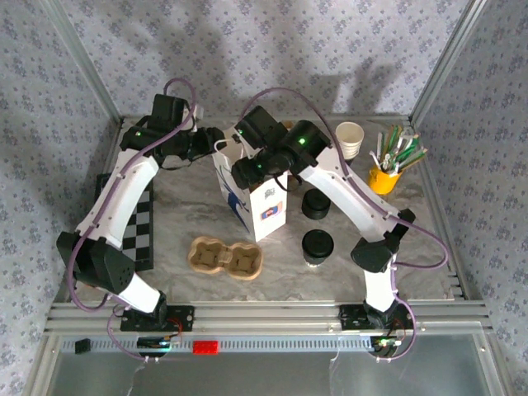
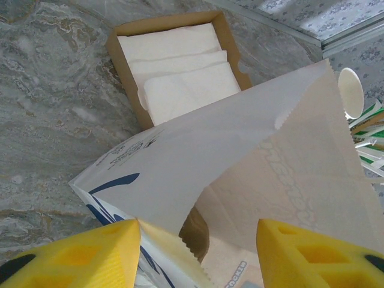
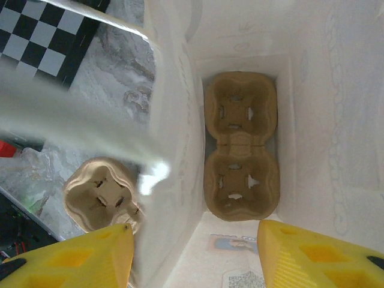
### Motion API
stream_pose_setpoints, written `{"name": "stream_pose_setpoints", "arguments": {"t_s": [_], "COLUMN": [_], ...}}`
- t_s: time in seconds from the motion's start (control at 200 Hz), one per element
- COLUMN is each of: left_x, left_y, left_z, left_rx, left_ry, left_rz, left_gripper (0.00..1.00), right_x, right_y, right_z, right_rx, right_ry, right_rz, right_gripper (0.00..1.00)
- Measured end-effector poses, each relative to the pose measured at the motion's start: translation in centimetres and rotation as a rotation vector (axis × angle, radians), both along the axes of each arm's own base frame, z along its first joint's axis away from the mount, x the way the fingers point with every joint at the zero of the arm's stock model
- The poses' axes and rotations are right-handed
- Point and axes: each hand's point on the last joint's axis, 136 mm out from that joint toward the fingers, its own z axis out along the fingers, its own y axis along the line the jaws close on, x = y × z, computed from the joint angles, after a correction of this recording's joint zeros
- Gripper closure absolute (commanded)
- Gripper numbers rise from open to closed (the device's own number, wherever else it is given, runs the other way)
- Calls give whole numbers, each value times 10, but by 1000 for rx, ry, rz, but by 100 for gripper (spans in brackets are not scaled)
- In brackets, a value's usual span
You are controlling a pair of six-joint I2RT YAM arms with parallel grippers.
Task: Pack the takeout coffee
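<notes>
The takeout coffee [image 1: 317,246], a small cup under a round black lid, stands on the table right of the white paper bag [image 1: 264,210]. My right gripper [image 1: 242,173] hangs open over the bag's mouth. In the right wrist view its fingers [image 3: 96,258] straddle the bag's left wall, and a brown cup carrier [image 3: 240,147] lies on the bag's floor. My left gripper [image 1: 216,147] is open at the bag's far left top edge. In the left wrist view the bag's rim [image 2: 180,240] runs between the yellow fingers [image 2: 90,255]. Neither gripper holds the cup.
A second cup carrier [image 1: 225,257] lies on the table in front of the bag. A squat black stack of lids [image 1: 315,204], lidless cups [image 1: 350,139] and a yellow pot of straws [image 1: 386,175] stand at right. A napkin box [image 2: 174,66] sits behind the bag, a checkerboard [image 1: 136,227] at left.
</notes>
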Motion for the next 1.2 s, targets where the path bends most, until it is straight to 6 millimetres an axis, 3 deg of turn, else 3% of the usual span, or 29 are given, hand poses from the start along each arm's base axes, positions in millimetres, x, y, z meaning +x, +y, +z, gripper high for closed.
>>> {"name": "stream_pose_setpoints", "arguments": {"t_s": [0.17, 0.305, 0.59, 0.745, 0.835, 1.015, 1.199], "left_x": [1, -6, -53, -79, -91, -118, -137], "left_y": [6, 11, 29, 36, 28, -9, -33], "left_z": [2, 19, 81, 94, 92, 77, 74], "left_rx": [1, -17, -91, -132, -150, -129, -89], "left_ry": [-3, -40, -163, -181, -165, -133, -171], "left_rz": [12, 23, 86, 127, 123, 55, 33], "left_gripper": [37, 31, 27, 25, 25, 25, 24], "right_x": [-1, -2, 1, -1, -5, -15, -29], "right_y": [-3, -4, -12, -21, -28, -53, -86], "right_z": [6, 6, 16, 30, 43, 70, 71], "right_rx": [8, 4, 29, 56, 84, 134, 117], "right_ry": [-1, 3, -6, -18, -36, -68, -62], "right_rz": [-8, -8, -27, -38, -41, -59, -93], "right_gripper": [38, 38, 36, 34, 33, 33, 29]}}
